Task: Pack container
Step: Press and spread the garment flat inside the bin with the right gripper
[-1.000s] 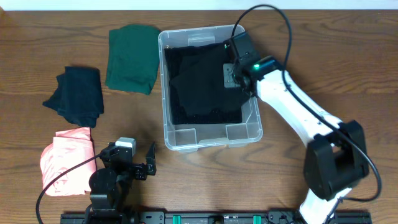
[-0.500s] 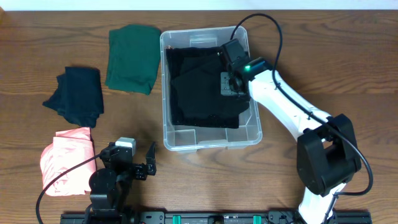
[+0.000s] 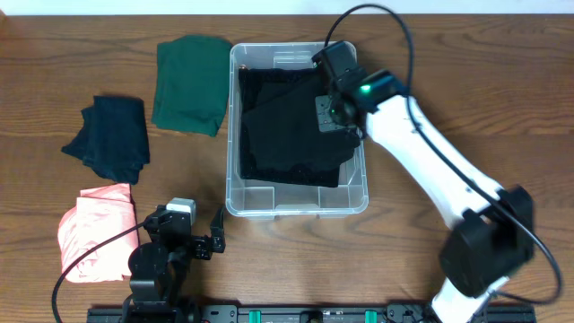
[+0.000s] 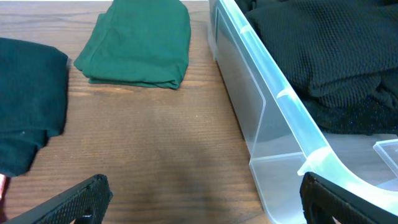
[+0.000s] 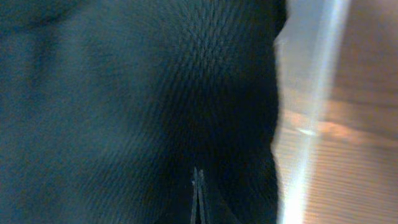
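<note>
Four folded garments show from overhead on the wooden table (image 3: pixel 448 54): a green one (image 3: pixel 190 83) at the far left-centre, a dark one (image 3: pixel 112 135) nearer and further left, a pink one (image 3: pixel 94 229) by the near left edge, and a black knit one (image 3: pixel 287 126) lying inside the container (image 3: pixel 235 170). That clear bin stands at the middle of the table, just right of the green garment, its long side running away from the robot; the black knit fills most of it, leaving a bare strip of base at the near end. The right gripper (image 3: pixel 334 112) reaches in over the bin's right side, above the black knit; in its wrist view the right gripper (image 5: pixel 198 186) has its tips together in a thin line over the fabric, and whether any cloth is pinched between them cannot be told. The left gripper (image 3: pixel 201 235) sits low at the near left, apart from the bin, jaws spread wide with nothing between them, facing the bin's wall (image 4: pixel 261 106) and the green garment (image 4: pixel 140 40)
</note>
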Controlling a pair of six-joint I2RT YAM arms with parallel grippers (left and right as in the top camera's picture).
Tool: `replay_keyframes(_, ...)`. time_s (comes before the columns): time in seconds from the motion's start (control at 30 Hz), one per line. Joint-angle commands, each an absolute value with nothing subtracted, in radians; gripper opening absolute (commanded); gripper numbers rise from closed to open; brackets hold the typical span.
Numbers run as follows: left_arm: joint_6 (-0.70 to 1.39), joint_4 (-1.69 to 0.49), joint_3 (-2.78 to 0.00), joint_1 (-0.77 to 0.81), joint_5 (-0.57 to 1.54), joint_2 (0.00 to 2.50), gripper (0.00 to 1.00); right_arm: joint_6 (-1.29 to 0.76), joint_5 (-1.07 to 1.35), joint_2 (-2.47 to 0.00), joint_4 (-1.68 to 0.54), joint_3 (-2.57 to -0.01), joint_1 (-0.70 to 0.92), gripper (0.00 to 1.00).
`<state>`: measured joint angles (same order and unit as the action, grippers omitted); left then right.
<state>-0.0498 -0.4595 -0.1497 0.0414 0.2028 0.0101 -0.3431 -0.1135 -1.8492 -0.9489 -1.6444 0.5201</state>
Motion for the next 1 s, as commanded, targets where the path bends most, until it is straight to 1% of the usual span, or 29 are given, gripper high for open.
replay_keyframes(0.0,-0.055,-0.458,-0.131,0.043,0.198,0.005,0.98,-0.272,-0.103,-1.771,-1.006,-1.674,0.511,0.01)
replay_keyframes(0.13,-0.055,-0.458,-0.131,0.043,0.198,0.005,0.98,-0.273,-0.064,-1.771,-1.125,-1.665,0.511,0.01)
replay_keyframes(0.23,-0.055,-0.458,-0.131,0.043,0.198,0.005,0.98,-0.272,-0.012,-1.772,-1.149,-1.624,0.512,0.01)
replay_keyframes(0.33,-0.055,-0.458,-0.131,0.043,0.198,0.005,0.98,-0.272,0.016,-1.772,-1.103,-1.563,0.512,0.01)
replay_keyframes(0.5,-0.055,-0.458,-0.131,0.043,0.198,0.005,0.98,-0.271,0.009,-1.78,-0.94,-1.413,0.511,0.01)
replay_keyframes(0.63,-0.055,-0.458,-0.131,0.043,0.198,0.005,0.98,-0.272,-0.091,-1.799,-0.796,-1.297,0.511,0.01)
replay_keyframes(0.97,-0.055,-0.458,-0.131,0.043,0.198,0.005,0.98,-0.271,-0.116,-1.812,-0.752,-1.278,0.509,0.01)
